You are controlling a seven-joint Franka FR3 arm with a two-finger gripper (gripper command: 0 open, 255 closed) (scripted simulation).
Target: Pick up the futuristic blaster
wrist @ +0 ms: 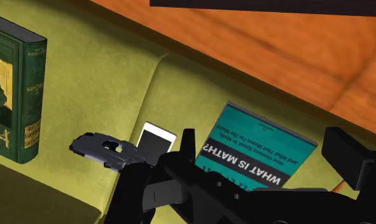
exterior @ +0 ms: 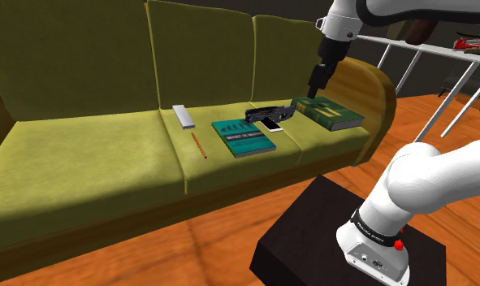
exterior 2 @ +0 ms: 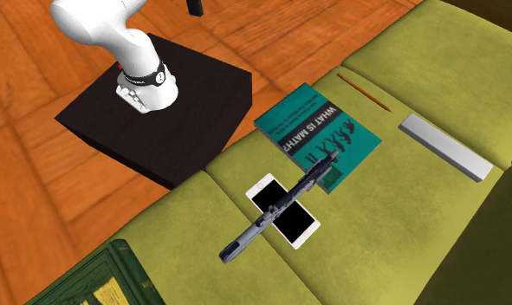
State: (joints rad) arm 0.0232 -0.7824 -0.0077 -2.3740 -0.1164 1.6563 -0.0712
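Gripper [wrist: 266, 141] hangs spread apart and empty near the blaster [wrist: 100, 147] — I fear that closing off-centre would only skid it across the phone [wrist: 158, 137] beneath it.

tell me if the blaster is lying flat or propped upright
Propped upright: the blaster rests on its narrow edge on the sofa seat, across the phone, one end over the teal book.

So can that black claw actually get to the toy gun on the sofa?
Probably yes. The blaster lies uncovered on the sofa, across a phone and a teal book's edge. The open gripper hangs above the seat nearby, with nothing between them.
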